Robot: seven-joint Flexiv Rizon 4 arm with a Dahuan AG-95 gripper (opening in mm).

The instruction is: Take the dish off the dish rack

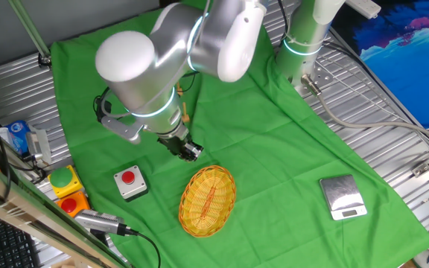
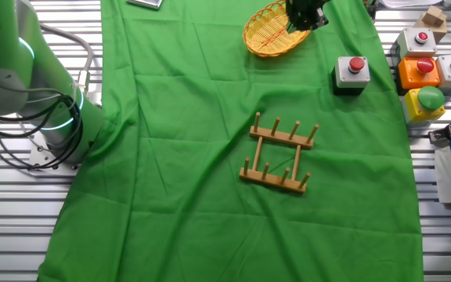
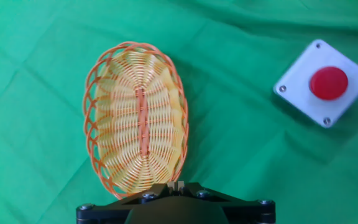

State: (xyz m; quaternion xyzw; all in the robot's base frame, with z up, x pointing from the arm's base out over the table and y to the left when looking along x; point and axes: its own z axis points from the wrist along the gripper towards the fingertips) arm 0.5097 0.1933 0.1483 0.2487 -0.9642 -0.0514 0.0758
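The dish, an oval yellow wicker basket-plate with an orange centre streak, lies flat on the green cloth, far from the dish rack. The dish sits just in front of my gripper. In the hand view my gripper is shut, its pads together at the dish's near rim with nothing between them. The wooden dish rack stands bare in the middle of the cloth, well apart from the dish and gripper. The arm hides the rack in one fixed view.
A grey box with a red button sits on the cloth beside the dish. A silver scale rests at the cloth's edge. Yellow and orange button boxes stand on the metal table.
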